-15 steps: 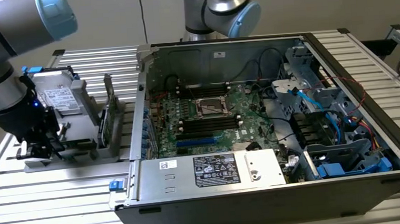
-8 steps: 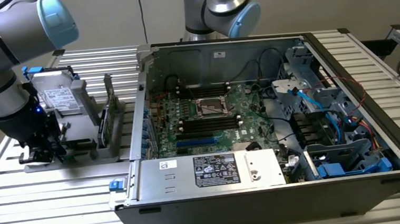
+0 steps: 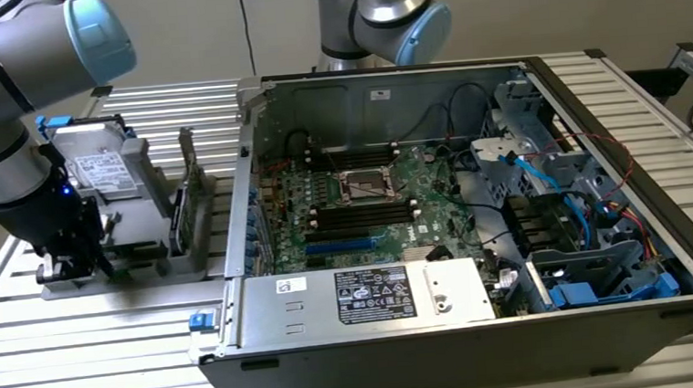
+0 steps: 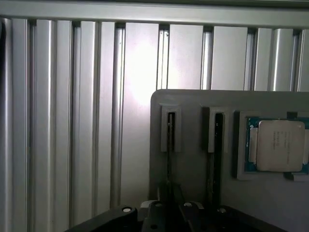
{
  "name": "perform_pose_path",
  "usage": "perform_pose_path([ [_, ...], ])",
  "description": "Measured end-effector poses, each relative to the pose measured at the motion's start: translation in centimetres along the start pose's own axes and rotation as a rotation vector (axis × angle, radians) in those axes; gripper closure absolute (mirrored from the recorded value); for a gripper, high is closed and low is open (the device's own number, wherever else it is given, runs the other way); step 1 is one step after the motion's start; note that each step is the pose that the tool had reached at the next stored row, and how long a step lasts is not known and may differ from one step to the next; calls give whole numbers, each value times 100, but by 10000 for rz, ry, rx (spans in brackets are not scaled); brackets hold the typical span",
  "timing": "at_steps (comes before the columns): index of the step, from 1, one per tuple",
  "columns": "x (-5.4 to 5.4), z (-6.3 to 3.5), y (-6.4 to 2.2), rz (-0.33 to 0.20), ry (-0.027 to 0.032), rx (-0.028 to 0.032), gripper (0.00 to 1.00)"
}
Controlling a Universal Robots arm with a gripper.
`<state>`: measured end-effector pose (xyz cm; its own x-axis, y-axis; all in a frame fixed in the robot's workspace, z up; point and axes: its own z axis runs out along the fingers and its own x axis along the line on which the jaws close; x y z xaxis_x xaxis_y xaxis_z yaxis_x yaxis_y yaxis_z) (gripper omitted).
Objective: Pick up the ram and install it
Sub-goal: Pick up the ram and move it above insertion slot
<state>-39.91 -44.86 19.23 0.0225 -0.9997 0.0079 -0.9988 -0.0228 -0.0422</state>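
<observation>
The ram (image 4: 170, 129) stands on edge in a slot of a grey holder (image 4: 193, 104), seen as a thin dark stick. My gripper (image 4: 170, 207) reaches down over it with one finger on each side, not yet pressed against the stick. A second thin stick (image 4: 217, 130) stands in the neighbouring slot. In the exterior view my gripper (image 3: 77, 266) is low over the near end of the holder (image 3: 144, 263), at the exterior view's left, and hides the ram there. The open computer case (image 3: 454, 333) shows its green motherboard (image 3: 372, 201) with long black memory slots (image 3: 361, 214).
A square silver processor chip (image 4: 280, 145) lies in a recess beside the slots. A silver drive with blue clips (image 3: 91, 166) stands at the holder's far end. A second arm (image 3: 371, 18) rises behind the case. Cables and blue brackets (image 3: 582, 232) crowd the case's right side.
</observation>
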Motion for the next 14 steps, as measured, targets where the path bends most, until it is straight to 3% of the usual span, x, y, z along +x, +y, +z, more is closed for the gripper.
perform_pose_path([
  [3,0,-10,-1,0,-2,3,85],
  [14,14,-505,-21,39,1,0,85],
])
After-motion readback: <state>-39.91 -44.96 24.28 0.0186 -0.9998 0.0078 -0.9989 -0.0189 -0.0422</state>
